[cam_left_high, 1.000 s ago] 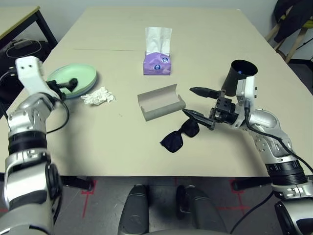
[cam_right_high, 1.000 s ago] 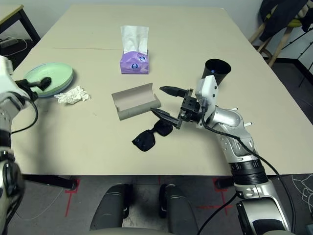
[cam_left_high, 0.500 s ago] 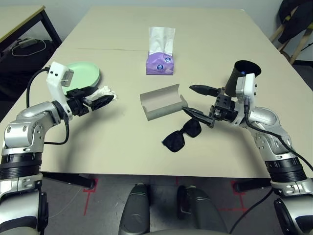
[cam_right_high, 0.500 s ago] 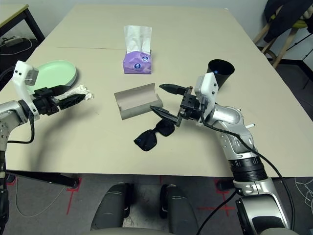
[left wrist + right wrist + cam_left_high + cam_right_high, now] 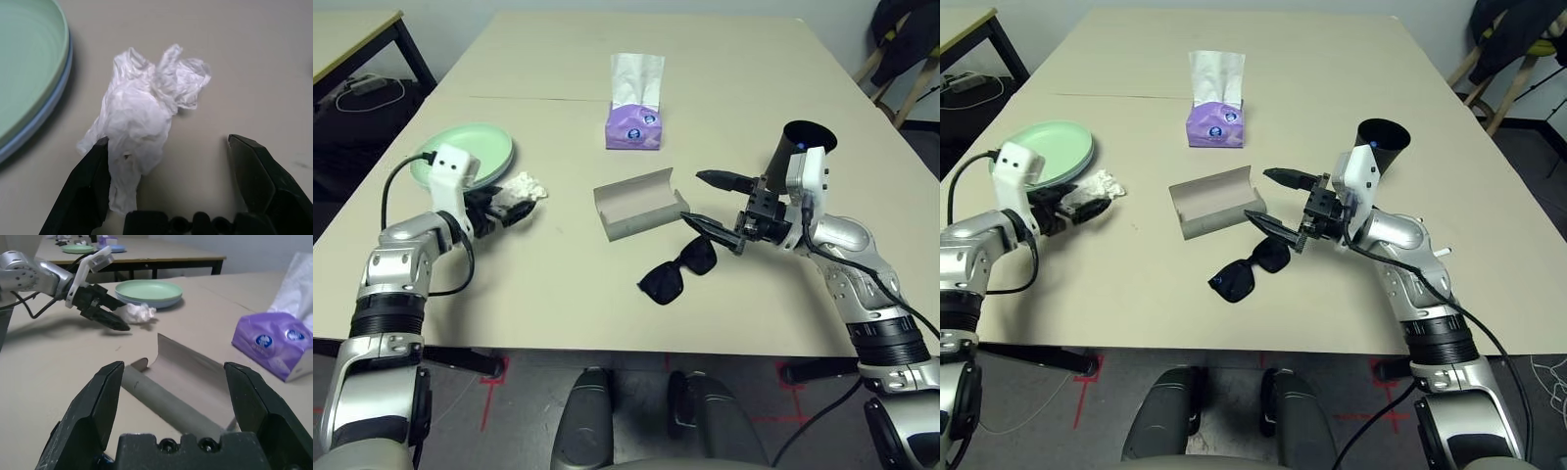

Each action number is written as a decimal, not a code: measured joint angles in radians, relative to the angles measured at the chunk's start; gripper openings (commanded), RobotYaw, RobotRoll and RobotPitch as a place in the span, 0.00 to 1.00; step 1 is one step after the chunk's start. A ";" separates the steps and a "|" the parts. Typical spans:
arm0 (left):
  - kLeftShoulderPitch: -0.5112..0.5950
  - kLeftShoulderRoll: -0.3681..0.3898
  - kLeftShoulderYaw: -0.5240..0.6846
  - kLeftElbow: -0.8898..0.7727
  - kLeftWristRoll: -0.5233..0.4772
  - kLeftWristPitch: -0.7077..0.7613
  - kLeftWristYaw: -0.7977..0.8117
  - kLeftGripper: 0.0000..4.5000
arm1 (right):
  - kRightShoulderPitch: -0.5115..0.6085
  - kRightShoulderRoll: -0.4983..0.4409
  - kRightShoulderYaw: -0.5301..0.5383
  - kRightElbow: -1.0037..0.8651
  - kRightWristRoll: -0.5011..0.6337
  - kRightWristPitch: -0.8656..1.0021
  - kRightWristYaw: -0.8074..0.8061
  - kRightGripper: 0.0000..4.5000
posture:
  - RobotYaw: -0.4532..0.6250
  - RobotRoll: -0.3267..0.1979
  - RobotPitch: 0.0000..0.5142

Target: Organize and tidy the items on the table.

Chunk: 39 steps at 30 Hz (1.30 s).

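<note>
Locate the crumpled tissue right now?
Head views: crumpled white tissue lies on the table's left side, just right of the stacked plates, between the open left gripper's fingers.

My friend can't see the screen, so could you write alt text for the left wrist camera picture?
A crumpled white tissue lies on the beige table between the two open black fingers of the left gripper, one finger touching its edge. Beside the tissue sits a pale green plate stacked on a light blue plate.

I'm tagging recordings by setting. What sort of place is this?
Probably an office or lab room: a large beige table, another desk behind it, a chair at the side, and red tape marks on the floor.
</note>
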 measured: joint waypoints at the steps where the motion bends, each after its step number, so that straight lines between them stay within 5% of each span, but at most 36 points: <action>1: -0.008 0.000 0.000 0.011 0.003 -0.001 0.003 0.86 | 0.002 0.000 0.000 -0.001 0.000 0.002 -0.003 1.00 | 0.56 0.62 0.25; 11: -0.020 0.000 0.016 0.000 0.014 0.006 0.012 0.01 | 0.002 0.008 0.000 -0.009 -0.001 0.001 -0.015 1.00 | 0.56 0.62 0.23; 21: 0.035 0.013 0.117 -0.284 -0.046 0.141 0.083 0.00 | 0.012 0.023 0.000 -0.009 -0.002 -0.006 -0.015 1.00 | 0.58 0.62 0.21; 25: -0.042 0.013 0.152 -0.288 -0.056 0.190 0.147 0.00 | 0.007 0.034 0.002 -0.007 -0.002 -0.009 -0.014 1.00 | 0.59 0.62 0.21; 33: -0.302 -0.044 0.207 0.160 0.020 0.012 0.473 0.00 | 0.004 0.052 0.008 -0.005 -0.006 -0.019 -0.011 1.00 | 0.58 0.62 0.21; 39: -0.432 -0.069 0.203 0.452 0.052 -0.177 0.537 0.42 | 0.005 0.055 0.008 -0.011 -0.008 -0.018 -0.019 1.00 | 0.55 0.62 0.21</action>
